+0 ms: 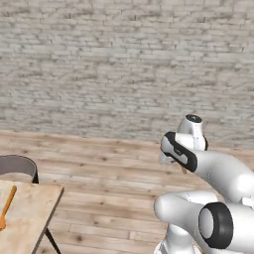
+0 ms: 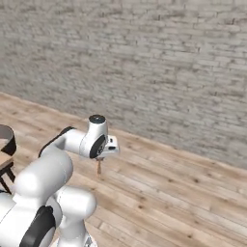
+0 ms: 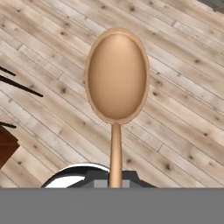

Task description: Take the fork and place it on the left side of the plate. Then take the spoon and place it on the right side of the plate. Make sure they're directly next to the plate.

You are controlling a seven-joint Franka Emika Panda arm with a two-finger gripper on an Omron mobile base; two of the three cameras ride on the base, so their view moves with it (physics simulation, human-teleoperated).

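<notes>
Pale grey brick wall (image 1: 124,59) behind, light wooden plank floor (image 1: 114,168) below. At the lower left of the left base view, a corner of a light wood table (image 1: 34,208), with a dark rounded chair back (image 1: 20,166) just beyond its far edge. On that table corner, the fork (image 1: 7,206): slim, orange-tan, lying lengthwise near the left picture edge, handle pointing away toward the chair. Plate out of frame here.

Arm raised well off to the side of the table, over open floor. Gripper (image 2: 99,161) pointing down, closed on the spoon (image 3: 116,83). In the hand view, spoon seen from close up: oval bowl facing the camera, brown, thin handle running down from the bowl to the bottom of the picture where the fingertips pinch it. Behind the bowl, plank floor running diagonally; dark thin legs of furniture at the left edge, and a dark brown patch low at the left.

In the right base view, a short brown stub of the spoon hanging beneath the hand, clear of the floor and well apart from the table. In the left base view, a small brown sliver of the same spoon just under the wrist. Chair edge also at the far left of the right base view.
</notes>
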